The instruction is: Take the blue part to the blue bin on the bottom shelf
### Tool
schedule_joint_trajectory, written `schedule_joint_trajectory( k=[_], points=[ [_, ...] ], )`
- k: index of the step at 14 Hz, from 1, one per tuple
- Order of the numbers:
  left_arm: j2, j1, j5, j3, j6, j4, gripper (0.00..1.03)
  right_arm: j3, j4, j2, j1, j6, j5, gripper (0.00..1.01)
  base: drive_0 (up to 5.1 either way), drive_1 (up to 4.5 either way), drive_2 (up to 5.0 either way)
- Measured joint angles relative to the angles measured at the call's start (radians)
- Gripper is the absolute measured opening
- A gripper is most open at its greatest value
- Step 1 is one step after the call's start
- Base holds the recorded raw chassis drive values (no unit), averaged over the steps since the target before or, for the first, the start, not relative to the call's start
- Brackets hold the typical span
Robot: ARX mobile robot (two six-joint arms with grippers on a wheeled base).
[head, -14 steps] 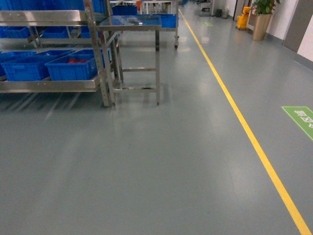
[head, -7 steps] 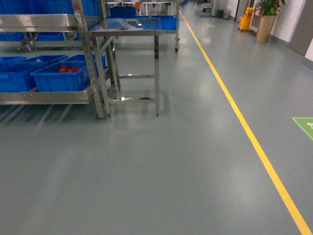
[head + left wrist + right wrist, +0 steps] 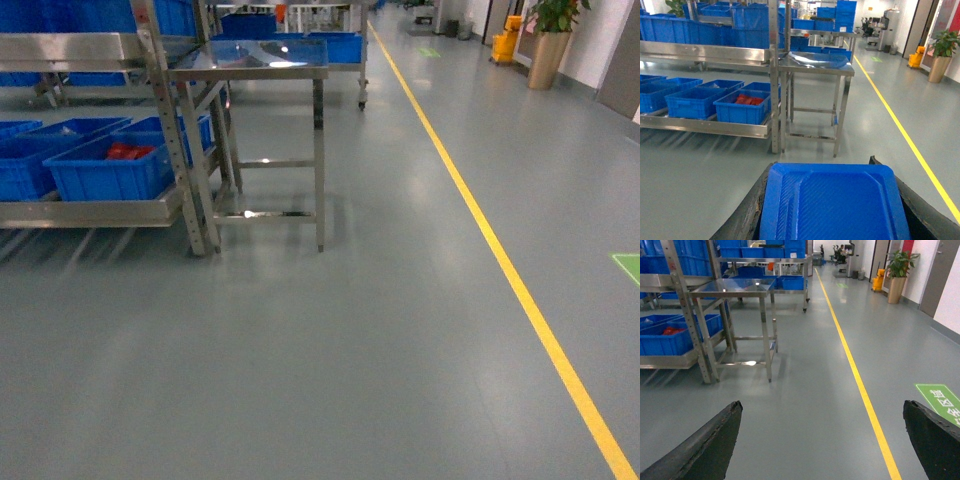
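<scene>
The blue part [image 3: 832, 205], a flat ribbed plastic piece, fills the bottom of the left wrist view, and my left gripper [image 3: 822, 165] is shut on it, with a black finger along each side. My right gripper [image 3: 822, 405] is open above bare floor, nothing between its fingers. The bottom shelf [image 3: 90, 212] is the low steel level of the rack at the left, ahead of me. Several blue bins stand on it; the nearest blue bin [image 3: 105, 170] [image 3: 742, 107] holds red parts. Neither gripper shows in the head view.
A steel-topped table [image 3: 265, 62] stands just right of the rack post [image 3: 170, 130]. A yellow floor line [image 3: 500, 260] runs down the aisle on the right, with a green floor mark [image 3: 630, 265] beyond it. A potted plant [image 3: 555, 40] stands far back right.
In the head view the rack and table have slid lower and grown nearer, and the green floor mark has drifted toward the right edge. The base has rolled forward.
</scene>
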Motion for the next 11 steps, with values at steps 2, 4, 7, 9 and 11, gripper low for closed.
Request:
schedule_joint_trajectory(
  k=[2, 4, 7, 9, 11],
  points=[
    [0.000, 0.000, 0.000, 0.000, 0.000, 0.000, 0.44, 0.000, 0.006, 0.000, 0.000, 0.000, 0.000, 0.98, 0.1, 4.38, -4.2],
    [0.000, 0.000, -0.004, 0.000, 0.000, 0.000, 0.44, 0.000, 0.006, 0.000, 0.000, 0.000, 0.000, 0.98, 0.1, 4.43, -4.2],
    [0.001, 0.000, 0.000, 0.000, 0.000, 0.000, 0.44, 0.000, 0.006, 0.000, 0.000, 0.000, 0.000, 0.98, 0.0, 4.32, -4.3],
    [0.000, 0.000, -0.001, 0.000, 0.000, -0.003, 0.44, 0.000, 0.003, 0.000, 0.000, 0.000, 0.000, 0.98, -0.1, 4.17, -4.4],
    [0.001, 0.000, 0.000, 0.000, 0.000, 0.002, 0.44, 0.000, 0.001, 0.000, 0.000, 0.000, 0.000, 0.98, -0.2, 4.15, -4.5]
  ],
)
